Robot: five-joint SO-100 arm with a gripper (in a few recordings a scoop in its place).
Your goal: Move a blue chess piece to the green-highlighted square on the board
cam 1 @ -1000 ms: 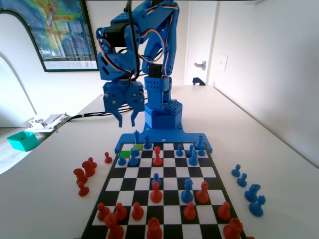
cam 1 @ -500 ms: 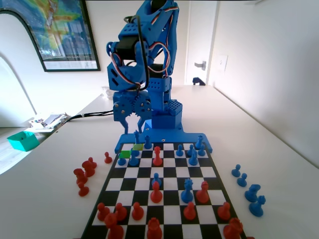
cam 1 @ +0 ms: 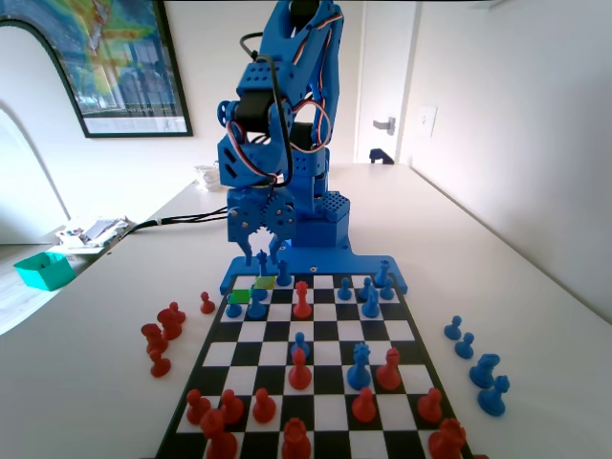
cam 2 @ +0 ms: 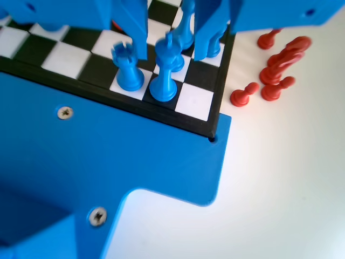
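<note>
In the fixed view the slim blue chess piece [cam 1: 263, 262] stands on the far row of the board [cam 1: 325, 331], near its left corner. My gripper [cam 1: 261, 251] hangs just above it, open. In the wrist view the same pointed blue chess piece [cam 2: 163, 81] stands upright between the two jaws of my gripper [cam 2: 171, 54], with a gap on each side. The green-highlighted square [cam 1: 239, 296] lies one row nearer the camera and a little left, with a paler yellow-green square [cam 1: 265, 282] beside it.
A blue rook [cam 2: 128, 70] stands right beside the slim piece. Blue pawns [cam 1: 256, 307] sit next to the green square. Red pieces [cam 1: 163, 337] lie off the board at left, blue ones [cam 1: 475, 360] at right. Several red and blue pieces stand mid-board.
The gripper has come down and to the right, from a little higher near the board's far-left corner to just over the slim blue piece. Its jaws stay open.
</note>
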